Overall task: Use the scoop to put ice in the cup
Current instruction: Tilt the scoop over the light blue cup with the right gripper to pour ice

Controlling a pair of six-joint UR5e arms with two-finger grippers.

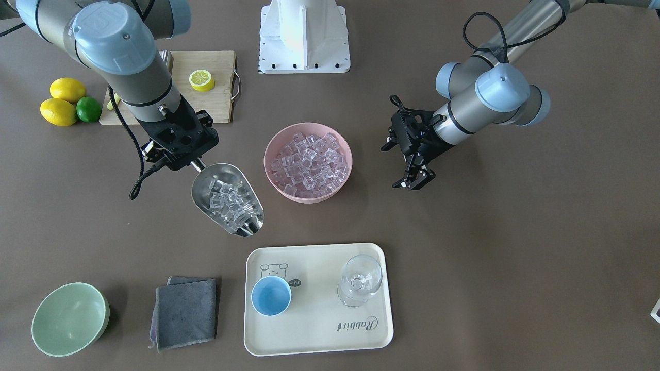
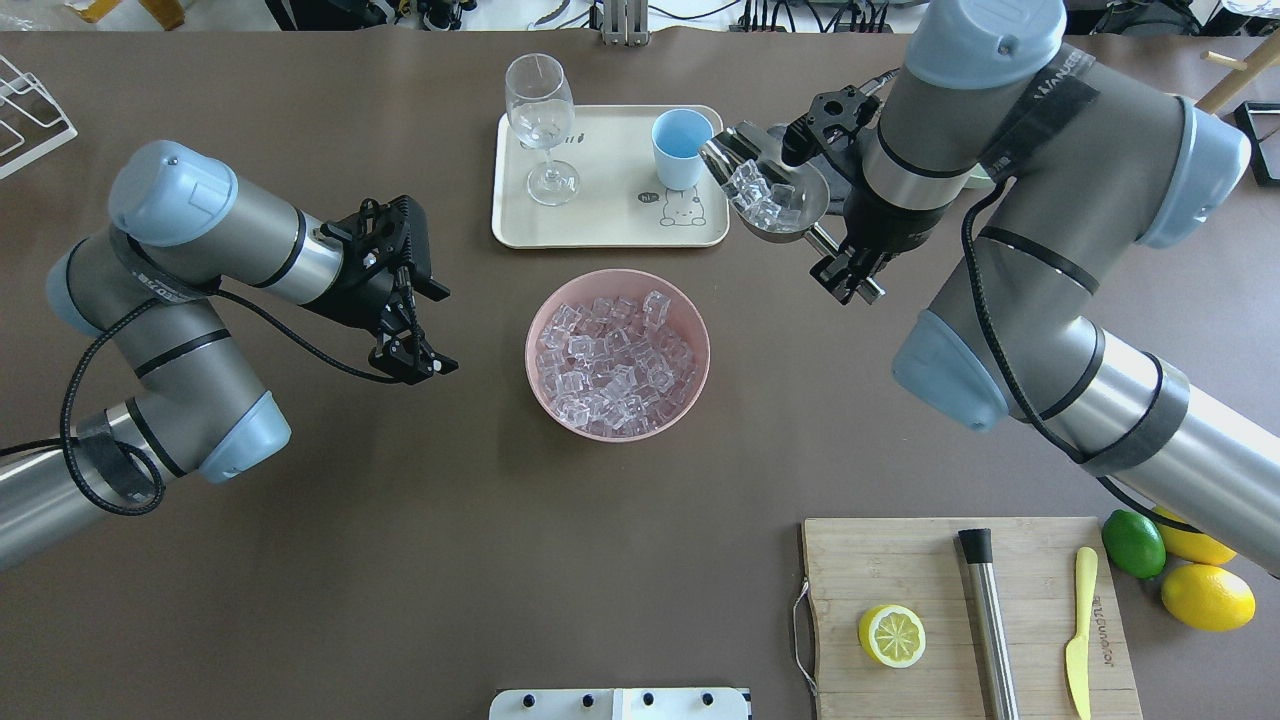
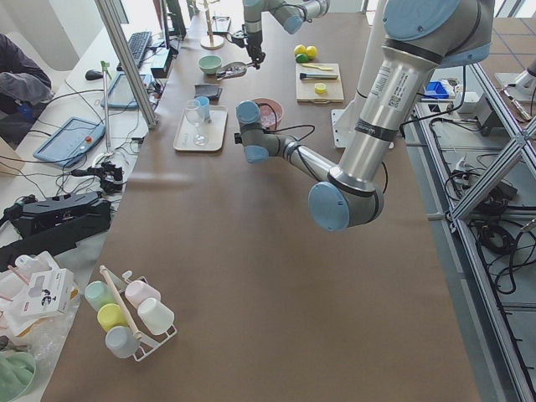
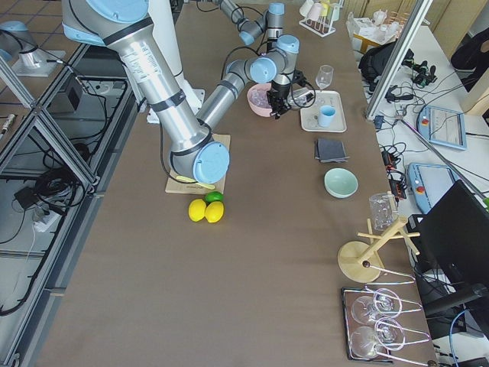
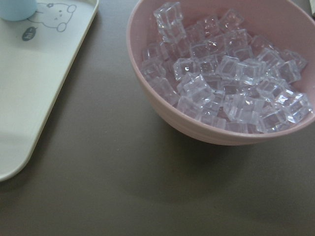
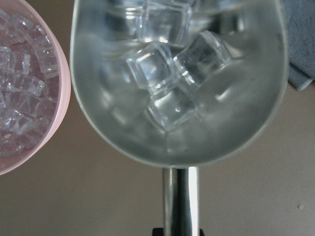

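My right gripper (image 1: 186, 161) is shut on the handle of the steel scoop (image 1: 227, 203), which holds several clear ice cubes (image 1: 229, 201). The scoop hangs above the table between the pink bowl (image 1: 268, 159) and the grey cloth. In the overhead view the scoop (image 2: 770, 195) has its lip just right of the light-blue cup (image 2: 682, 148), which stands empty on the tray (image 2: 600, 225). The right wrist view shows the scoop (image 6: 123, 123) and its ice (image 6: 167, 73). The pink bowl is full of ice (image 2: 615, 365). My left gripper (image 2: 420, 365) is open and empty, left of the bowl.
A clear stemmed glass (image 2: 540, 110) stands on the tray beside the cup. A grey cloth (image 1: 185, 312) and a pale green bowl (image 1: 69, 319) lie beyond the scoop. A cutting board (image 2: 900, 560) holds a lemon half (image 2: 891, 636), a steel cylinder (image 2: 988, 620) and a yellow knife (image 2: 1078, 640).
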